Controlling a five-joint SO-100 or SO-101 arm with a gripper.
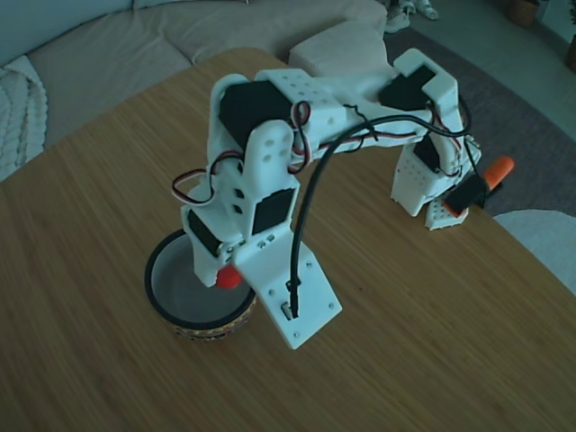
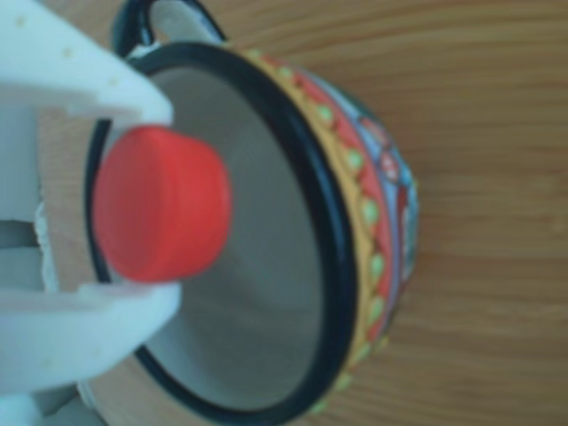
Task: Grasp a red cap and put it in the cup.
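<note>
While the white arm (image 1: 270, 162) is reaching down over the wooden table (image 1: 432, 360) in the fixed view, the gripper (image 1: 227, 274) is hanging above the mouth of the cup (image 1: 171, 301) and is pinching the red cap (image 1: 229, 277) between its two white fingers. Seen in the other view, the gripper (image 2: 151, 204) is closing only as far as the cap's width, one finger (image 2: 80, 75) pressing on the upper side of the red cap (image 2: 164, 204) and the other pressing on the lower side. That same view is showing the cap sitting over the pale grey inside of the cup (image 2: 266, 293), within the black rim, with the patterned band curving along the right and the black handle peeking in at the top. A pale sofa (image 1: 135, 54) is lying beyond the table's far edge.
</note>
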